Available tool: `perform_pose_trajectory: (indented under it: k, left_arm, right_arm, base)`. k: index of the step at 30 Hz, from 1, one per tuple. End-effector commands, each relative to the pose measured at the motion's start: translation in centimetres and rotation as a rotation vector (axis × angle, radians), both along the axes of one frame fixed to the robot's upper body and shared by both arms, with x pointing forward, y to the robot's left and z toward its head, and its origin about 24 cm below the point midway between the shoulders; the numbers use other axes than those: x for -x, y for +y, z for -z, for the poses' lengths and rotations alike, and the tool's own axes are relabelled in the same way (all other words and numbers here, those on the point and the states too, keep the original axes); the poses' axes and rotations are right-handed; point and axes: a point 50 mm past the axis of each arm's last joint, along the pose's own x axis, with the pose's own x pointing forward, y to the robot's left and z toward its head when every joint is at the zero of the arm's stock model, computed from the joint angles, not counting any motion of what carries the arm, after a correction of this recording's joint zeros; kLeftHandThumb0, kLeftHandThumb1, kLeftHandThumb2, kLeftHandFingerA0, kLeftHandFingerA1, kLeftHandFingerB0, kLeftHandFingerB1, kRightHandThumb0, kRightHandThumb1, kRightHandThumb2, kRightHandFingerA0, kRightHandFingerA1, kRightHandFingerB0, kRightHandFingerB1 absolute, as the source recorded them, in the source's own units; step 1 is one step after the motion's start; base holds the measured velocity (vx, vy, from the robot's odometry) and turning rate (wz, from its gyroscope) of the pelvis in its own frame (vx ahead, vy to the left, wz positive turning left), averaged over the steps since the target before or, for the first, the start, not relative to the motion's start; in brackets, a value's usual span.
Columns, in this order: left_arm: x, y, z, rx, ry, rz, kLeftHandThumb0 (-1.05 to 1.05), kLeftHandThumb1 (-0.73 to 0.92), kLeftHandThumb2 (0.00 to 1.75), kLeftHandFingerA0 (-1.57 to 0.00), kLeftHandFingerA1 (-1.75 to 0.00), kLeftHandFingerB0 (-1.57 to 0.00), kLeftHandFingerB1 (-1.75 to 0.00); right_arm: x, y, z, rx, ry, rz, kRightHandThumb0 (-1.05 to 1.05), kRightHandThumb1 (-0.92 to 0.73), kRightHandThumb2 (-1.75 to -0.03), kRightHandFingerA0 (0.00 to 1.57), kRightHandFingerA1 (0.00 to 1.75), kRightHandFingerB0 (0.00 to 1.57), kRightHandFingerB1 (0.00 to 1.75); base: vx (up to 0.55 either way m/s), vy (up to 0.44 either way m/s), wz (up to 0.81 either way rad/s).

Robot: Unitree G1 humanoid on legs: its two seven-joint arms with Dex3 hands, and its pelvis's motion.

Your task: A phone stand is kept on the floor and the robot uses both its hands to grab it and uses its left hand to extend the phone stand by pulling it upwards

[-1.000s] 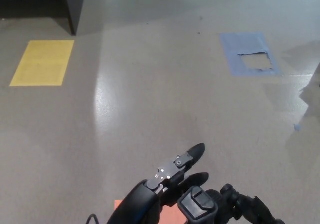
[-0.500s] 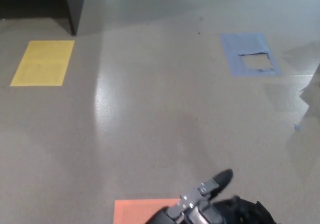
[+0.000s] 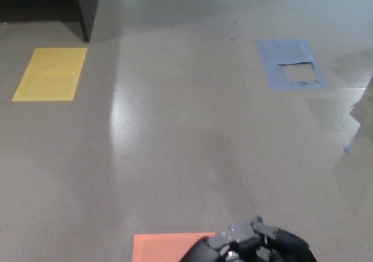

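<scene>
Grey floor (image 3: 175,128) bears yellow patch (image 3: 50,73), blue patch (image 3: 291,63) (fingers' state unclear).

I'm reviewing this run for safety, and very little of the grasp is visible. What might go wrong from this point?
1. Only a sliver of a robot hand shows at the bottom edge, merged with other black parts. The phone stand cannot be picked out, so a slipping or crooked grip would probably go unseen by this camera.
2. The floor looks smooth and glossy, so the stand's base might slide instead of staying put during an upward pull.
</scene>
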Motion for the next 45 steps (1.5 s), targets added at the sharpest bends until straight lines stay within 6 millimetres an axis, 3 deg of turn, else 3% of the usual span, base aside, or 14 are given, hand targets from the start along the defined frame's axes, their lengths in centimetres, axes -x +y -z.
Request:
perform_pose_trajectory:
  k: [1,5,6,17,18,21,28,29,36,39,41,42,43,45]
  left_arm:
    - [-4.2,-1.8,1.1,-0.11,0.14,-0.499,-0.08,0.6,0.65,-0.97,-1.75,-0.65,-1.75]
    - [-5.7,-1.7,0.9,-0.111,0.131,-0.54,-0.09,0.58,0.66,-0.99,-1.75,-0.68,-1.75]
    - [-5.8,-1.7,0.8,-0.099,0.129,-0.558,-0.09,0.57,0.67,-1.0,-1.75,-0.72,-1.75]
    - [-6.0,-1.0,0.8,-0.08,0.111,-0.596,-0.14,0.56,0.69,-0.93,-1.75,-0.68,-1.75]
    - [-5.9,-1.0,0.8,-0.08,0.11,-0.597,-0.15,0.58,0.66,-0.93,-1.75,-0.68,-1.75]
    - [-6.1,-0.8,0.6,-0.074,0.091,-0.608,-0.15,0.58,0.65,-0.95,-1.75,-0.69,-1.75]
    - [-6.4,-2.0,-0.8,-0.012,0.056,-0.62,-0.19,0.61,0.61,-0.93,-1.75,-0.68,-1.75]
    - [-6.3,-2.4,-1.3,0.031,0.057,-0.616,-0.28,0.48,0.83,-1.26,-1.48,-1.02,-1.37]
    - [-5.9,-3.4,-3.0,0.128,-0.016,-0.612,-0.19,0.65,0.59,-0.98,-1.75,-0.7,-1.75]
    - [-5.5,-4.1,-4.2,0.169,-0.065,-0.592,-0.15,0.65,0.61,-0.95,-1.75,-0.68,-1.75]
    - [-5.3,-4.2,-4.6,0.184,-0.085,-0.583,-0.14,0.65,0.61,-0.97,-1.75,-0.7,-1.75]
    - [-5.0,-4.3,-4.9,0.21,-0.095,-0.565,-0.13,0.65,0.61,-0.97,-1.75,-0.7,-1.75]
    - [-5.0,-4.2,-5.2,0.223,-0.098,-0.557,-0.14,0.66,0.59,-0.97,-1.75,-0.69,-1.75]
    - [-4.9,-4.2,-5.6,0.237,-0.105,-0.545,-0.15,0.67,0.6,-0.97,-1.75,-0.69,-1.75]
  right_arm:
    - [-0.1,0.2,-0.4,-0.05,-0.031,0.061,-1.05,-0.58,-0.61,0.0,0.58,0.0,0.63]
    - [0.0,0.4,-0.4,-0.035,-0.034,0.066,-1.05,-0.58,-0.6,0.0,0.71,0.0,0.76]
    - [0.0,0.3,-0.5,-0.035,-0.032,0.06,-0.55,-0.01,-0.79,0.0,0.64,0.04,0.61]
    - [0.0,1.1,-1.0,0.003,-0.034,-0.057,-0.9,-0.54,-0.98,0.05,0.8,0.08,0.7]
    - [0.0,1.3,-1.0,0.008,-0.033,-0.066,-1.05,-0.59,-0.6,0.01,1.0,0.18,0.83]
    - [0.3,2.5,-1.4,-0.024,-0.037,-0.109,-1.05,-0.56,-0.57,0.0,1.04,0.16,0.8]
    - [1.0,7.9,-1.1,-0.135,-0.133,-0.135,-1.02,-0.44,-0.87,0.84,0.79,0.86,0.71]
    - [1.1,8.9,-1.1,-0.127,-0.154,-0.129,-0.86,-0.39,-0.86,1.04,0.89,0.95,0.76]
    - [0.7,11.7,-1.5,0.141,-0.238,-0.244,-0.96,-0.6,-1.04,1.09,1.2,1.0,1.11]
    - [0.7,11.7,-1.0,0.243,-0.26,-0.319,-0.92,-0.92,-0.72,0.96,1.41,0.88,1.23]
    - [0.7,10.3,2.6,0.11,0.007,-0.075,-0.94,-0.77,-0.64,0.79,1.12,0.89,0.94]
    - [0.1,10.9,1.6,0.1,0.046,-0.114,-0.86,-0.55,-1.07,0.73,1.08,0.74,0.99]
    - [0.0,11.2,-0.3,0.094,-0.058,-0.142,-0.87,-0.69,-0.64,1.03,1.09,1.1,0.97]
    - [0.5,11.1,-2.4,0.058,-0.249,-0.133,-0.85,-0.5,-1.01,1.24,1.18,1.11,1.07]
  base:
    - [0.0,0.0,0.0]
    - [0.0,0.0,0.0]
    - [0.0,0.0,0.0]
    - [0.0,0.0,0.0]
    - [0.0,0.0,0.0]
    - [0.0,0.0,0.0]
    - [0.0,0.0,0.0]
    - [0.0,0.0,0.0]
    - [0.0,0.0,0.0]
    - [0.0,0.0,0.0]
    - [0.0,0.0,0.0]
    - [0.0,0.0,0.0]
    - [0.0,0.0,0.0]
    - [0.0,0.0,0.0]
